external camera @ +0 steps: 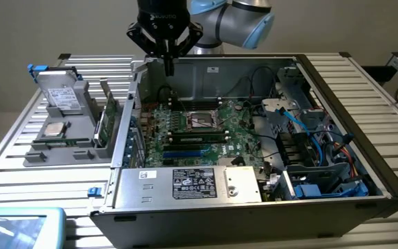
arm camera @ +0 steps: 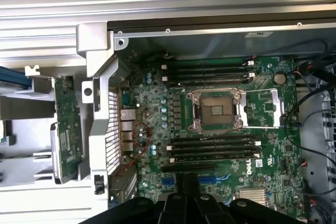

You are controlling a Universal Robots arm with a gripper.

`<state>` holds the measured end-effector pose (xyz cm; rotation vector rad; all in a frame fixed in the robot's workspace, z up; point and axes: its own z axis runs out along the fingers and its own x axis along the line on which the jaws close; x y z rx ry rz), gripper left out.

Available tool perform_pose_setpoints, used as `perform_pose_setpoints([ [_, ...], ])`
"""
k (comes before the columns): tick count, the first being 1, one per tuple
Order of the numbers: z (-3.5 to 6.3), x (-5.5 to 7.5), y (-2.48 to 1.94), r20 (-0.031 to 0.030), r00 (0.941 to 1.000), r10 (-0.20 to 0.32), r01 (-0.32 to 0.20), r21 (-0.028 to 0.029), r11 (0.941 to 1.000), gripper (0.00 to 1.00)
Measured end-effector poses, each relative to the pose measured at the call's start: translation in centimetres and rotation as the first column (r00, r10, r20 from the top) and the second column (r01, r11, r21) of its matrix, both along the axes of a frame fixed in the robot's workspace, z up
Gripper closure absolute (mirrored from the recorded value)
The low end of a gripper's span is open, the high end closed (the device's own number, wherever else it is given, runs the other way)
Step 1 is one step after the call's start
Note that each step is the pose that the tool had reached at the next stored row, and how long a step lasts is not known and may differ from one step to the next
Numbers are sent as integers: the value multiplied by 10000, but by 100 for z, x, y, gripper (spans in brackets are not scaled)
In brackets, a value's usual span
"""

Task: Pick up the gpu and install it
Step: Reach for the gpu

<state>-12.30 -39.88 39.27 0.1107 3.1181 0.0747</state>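
Observation:
The gpu is a thin green card standing on edge in the grey holder, just outside the computer case on the exterior view's left. The wrist view looks down on the gpu, with its green circuit face showing beside the case's rear wall. My gripper hangs shut and holds nothing, above the back corner of the open case, to the right of the holder. In the wrist view my gripper shows as dark fingers pressed together over the green motherboard.
The holder also carries a silver hard drive and a processor chip. Inside the case are the motherboard, a silver power supply and blue cables. A blue-rimmed tablet sits at the front left.

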Motion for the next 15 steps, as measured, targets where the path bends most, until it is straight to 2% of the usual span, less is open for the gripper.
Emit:
perform_pose_setpoints([
  [5,-2,-132,0,1,10000,1,-1,2,10000,88],
  [15,-3,-514,-1,2,10000,1,-1,6,10000,88],
])
